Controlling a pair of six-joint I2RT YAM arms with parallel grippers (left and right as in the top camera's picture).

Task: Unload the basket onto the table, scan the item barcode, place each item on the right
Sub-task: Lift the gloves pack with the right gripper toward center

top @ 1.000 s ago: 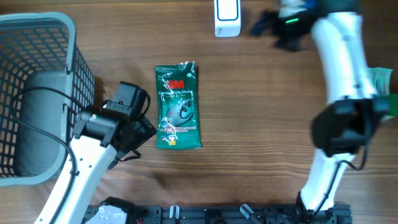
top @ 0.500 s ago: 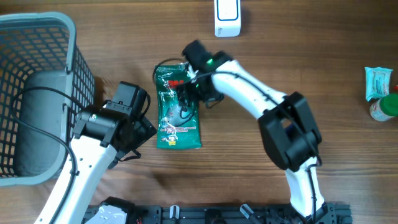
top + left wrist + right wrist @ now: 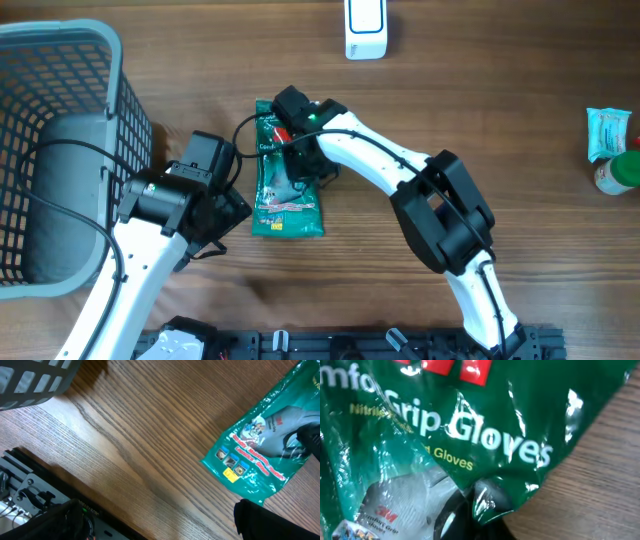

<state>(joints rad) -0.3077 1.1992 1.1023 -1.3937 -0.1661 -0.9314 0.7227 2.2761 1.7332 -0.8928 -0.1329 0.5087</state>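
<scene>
- Glove packet (image 3: 286, 205) lies flat on the table, to the right of the basket (image 3: 112, 95) and clear of it; its long axis runs roughly parallel to the basket's near wall.
- Handling, judged: light, soft, thin glossy film. It will crumple and sag rather than hold its shape, and the film looks slippery, so a shallow pinch could slide off.
- It isn't fragile, so squeezing should do no harm. The real concern is creasing the film over the barcode.
- No barcode is readable on the upper face. It is probably on the underside, so the packet likely needs a lift and a flip.
- Best hold, judged: a side edge or end seam, with a deep bite that stays off the printed panel.
- Right gripper (image 3: 472, 517) is closed. The wrist view shows film puckered up at the fingertips, at the packet's side edge away from the basket, so it reads as a pinch on the packet.
- The right arm reaches in low over the upper half of the packet from the side opposite the basket, wrist angled down.
- Left gripper (image 3: 225, 205) sits between the basket and the packet, just beside the packet's near edge. Its fingers are spread wide, holding nothing, with only bare table between them.
</scene>
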